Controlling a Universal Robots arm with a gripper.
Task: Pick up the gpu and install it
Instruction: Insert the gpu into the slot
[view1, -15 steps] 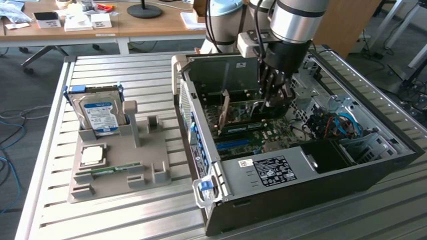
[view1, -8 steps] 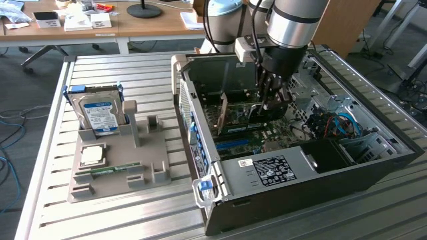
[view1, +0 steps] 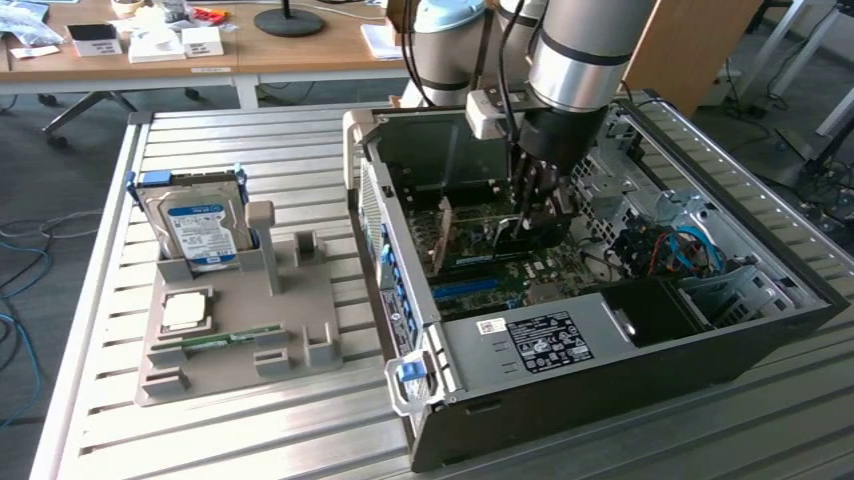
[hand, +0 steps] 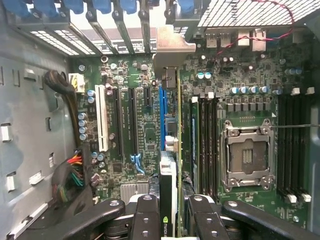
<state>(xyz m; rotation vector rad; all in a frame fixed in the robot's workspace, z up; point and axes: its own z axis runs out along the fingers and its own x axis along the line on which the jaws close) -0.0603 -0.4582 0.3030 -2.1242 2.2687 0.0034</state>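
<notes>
The gpu (hand: 177, 150) stands on edge over the motherboard (hand: 135, 130) inside the open computer case (view1: 601, 385). Its silver bracket (hand: 172, 47) points at the rear slot covers. It lies right beside the blue slot (hand: 161, 115); I cannot tell whether it is seated. My gripper (hand: 172, 220) is shut on the card's near end, one black finger (hand: 145, 220) on each side of its black face. In the exterior view the gripper (view1: 541, 200) reaches straight down into the case with the gpu (view1: 461, 235) below it.
A grey holder (view1: 240, 350) to the exterior view's left of the case carries a blue-labelled hard drive (view1: 200, 228), a CPU (view1: 184, 310) and a RAM stick (view1: 227, 338). The empty CPU socket (hand: 247, 157) and a cable bundle (hand: 70, 175) flank the card.
</notes>
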